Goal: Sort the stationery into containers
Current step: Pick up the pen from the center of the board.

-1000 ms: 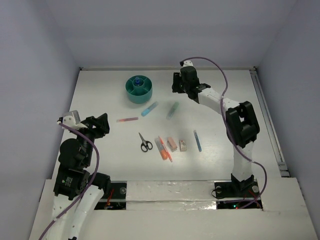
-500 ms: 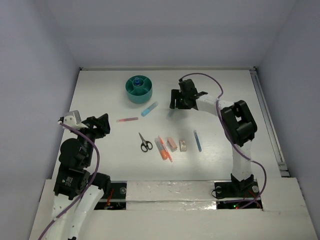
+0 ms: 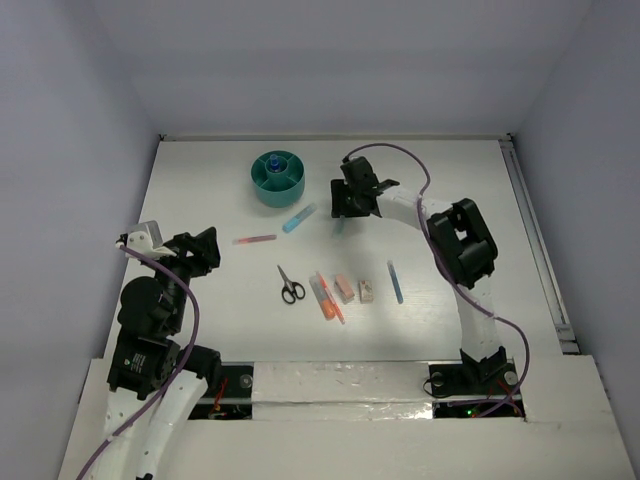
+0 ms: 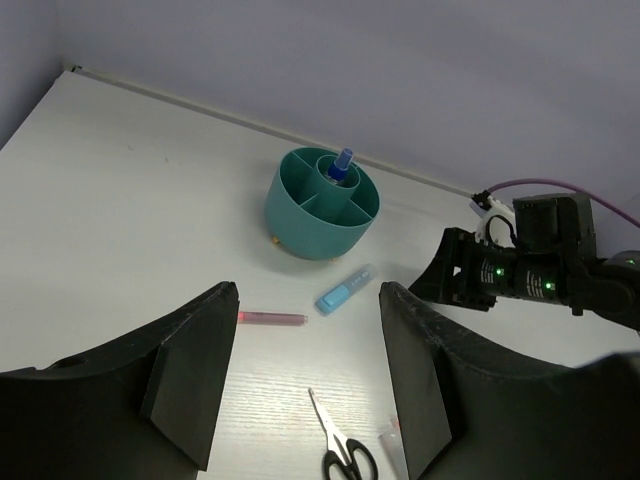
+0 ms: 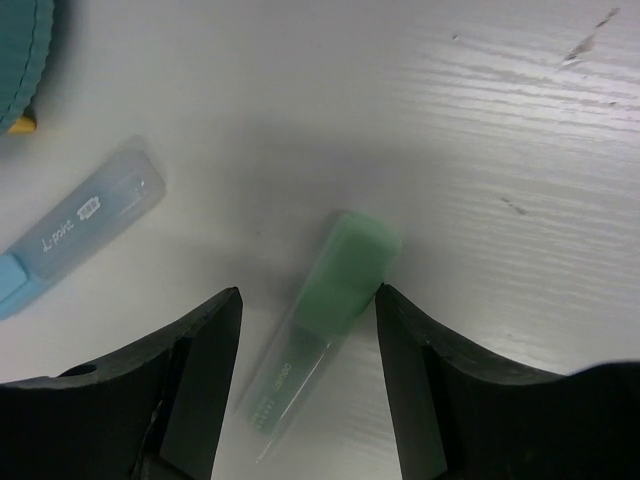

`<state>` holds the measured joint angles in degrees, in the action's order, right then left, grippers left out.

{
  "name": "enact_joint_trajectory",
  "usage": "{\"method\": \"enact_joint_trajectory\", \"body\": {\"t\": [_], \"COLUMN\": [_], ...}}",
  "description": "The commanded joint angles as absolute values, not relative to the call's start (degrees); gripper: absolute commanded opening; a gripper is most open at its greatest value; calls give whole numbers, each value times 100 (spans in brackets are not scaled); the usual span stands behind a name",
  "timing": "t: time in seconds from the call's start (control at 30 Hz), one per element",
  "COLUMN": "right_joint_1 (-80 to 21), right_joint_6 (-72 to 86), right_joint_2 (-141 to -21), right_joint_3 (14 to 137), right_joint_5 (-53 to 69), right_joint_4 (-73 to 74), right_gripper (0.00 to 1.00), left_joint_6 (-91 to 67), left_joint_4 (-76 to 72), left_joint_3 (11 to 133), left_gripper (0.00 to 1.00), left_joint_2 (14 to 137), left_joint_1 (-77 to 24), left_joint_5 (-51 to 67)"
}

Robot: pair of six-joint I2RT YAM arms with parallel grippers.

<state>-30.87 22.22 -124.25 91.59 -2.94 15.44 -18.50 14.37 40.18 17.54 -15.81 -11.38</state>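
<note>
The teal organiser (image 3: 278,180) stands at the back left with a blue-capped bottle (image 3: 272,162) in its central cup. My right gripper (image 3: 345,208) is open, low over the green highlighter (image 5: 330,305), which lies flat on the table between the jaws; the right fingertip (image 5: 392,300) is at the edge of its cap. A blue highlighter (image 3: 298,218), pink pen (image 3: 255,239), scissors (image 3: 290,285), orange markers (image 3: 326,296), pink eraser (image 3: 344,289), white eraser (image 3: 367,291) and blue pen (image 3: 395,282) lie on the table. My left gripper (image 3: 200,250) is open and empty at the left.
The left wrist view shows the organiser (image 4: 322,215), blue highlighter (image 4: 345,290), pink pen (image 4: 272,318) and scissors (image 4: 340,450). The blue highlighter (image 5: 85,225) lies just left of the green one. White walls enclose the table at the back and sides.
My right gripper has moved left and down from the back of the table to sit over the green highlighter. The left arm has not moved.
</note>
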Motion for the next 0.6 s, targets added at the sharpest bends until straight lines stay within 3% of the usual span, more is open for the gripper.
{"method": "enact_joint_trajectory", "body": {"t": [0.0, 0.23, 0.43, 0.57], "right_joint_1": [-3164, -3383, -3384, -3384], "right_joint_6": [1960, 1661, 1565, 1521], "right_joint_2": [-12585, -12831, -13060, -13157], "right_joint_3": [9544, 9931, 10239, 10406], "right_joint_5": [-702, -1239, -1353, -1398], "right_joint_4": [1968, 2390, 2549, 2663], "right_gripper": [61, 53, 61, 49], "left_joint_6": [-1819, -1819, -1828, -1819], "left_joint_4": [1151, 1143, 1143, 1143], "left_joint_3": [3999, 4008, 3999, 4008], "left_gripper": [55, 55, 55, 55], "left_joint_2": [1749, 1749, 1749, 1758], "left_joint_1": [-1617, -1617, -1617, -1617], "left_joint_5": [-1107, -1125, -1116, -1116]}}
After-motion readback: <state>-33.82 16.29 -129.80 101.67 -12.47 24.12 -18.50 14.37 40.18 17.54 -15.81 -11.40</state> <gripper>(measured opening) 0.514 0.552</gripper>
